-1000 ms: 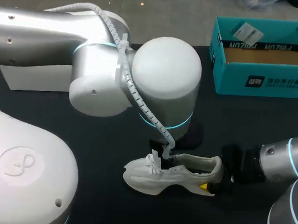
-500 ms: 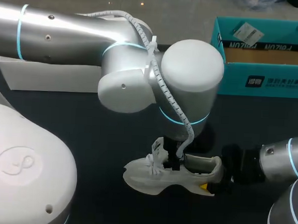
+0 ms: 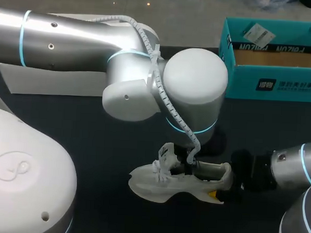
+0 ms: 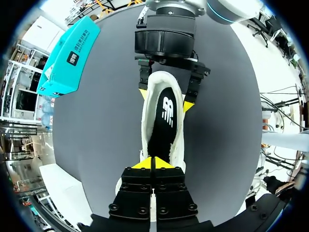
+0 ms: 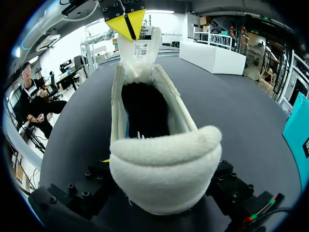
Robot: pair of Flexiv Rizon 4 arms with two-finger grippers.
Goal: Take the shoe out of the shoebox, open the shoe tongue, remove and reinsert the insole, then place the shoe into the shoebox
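Note:
A white shoe (image 3: 175, 184) sits upright on the black table, toe to the left. From the right, my right gripper (image 3: 222, 192) is shut on its heel, a yellow tip on each side of it in the left wrist view. My left gripper (image 4: 153, 164) is shut on the top of the tongue (image 5: 140, 48) and holds it upright, away from the opening. The black insole (image 4: 163, 121) lies inside the shoe. In the head view the left wrist's cable hides part of its fingers. The teal shoebox (image 3: 273, 60) stands open at the back right.
A flat white box part (image 3: 48, 80) lies at the back left, partly under my left arm. The left arm's bulky wrist hangs over the middle of the table. Bare black table surrounds the shoe.
My left arm has swung to the right over the shoe and the tongue has come up from flat to upright. The right gripper and the shoe's heel have not moved.

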